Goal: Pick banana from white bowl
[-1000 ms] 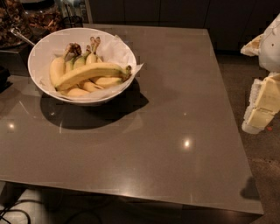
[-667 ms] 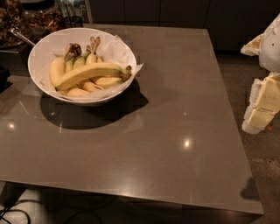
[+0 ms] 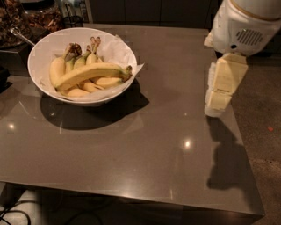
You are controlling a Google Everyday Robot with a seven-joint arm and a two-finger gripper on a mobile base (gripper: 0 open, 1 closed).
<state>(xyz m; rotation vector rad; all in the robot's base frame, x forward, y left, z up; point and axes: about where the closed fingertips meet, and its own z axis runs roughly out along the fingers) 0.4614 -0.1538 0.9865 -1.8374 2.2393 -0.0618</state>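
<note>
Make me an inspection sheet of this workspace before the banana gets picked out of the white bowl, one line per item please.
Surface: glossy grey table, with light glints on it.
Job's things: the banana lies across the top of the pile in the white bowl, near the table's far-left corner as viewed; it rests on the other bananas.
Clutter: shorter bananas and crinkled paper share that bowl; a dark bowl with a spoon sits behind it.
Grippers: the tool hangs at the table's right edge, far from the bowl, with nothing seen in it.
Cables: dark cables on the floor at the near-left corner.
Surroundings: dark cabinets behind; floor to the right.
</note>
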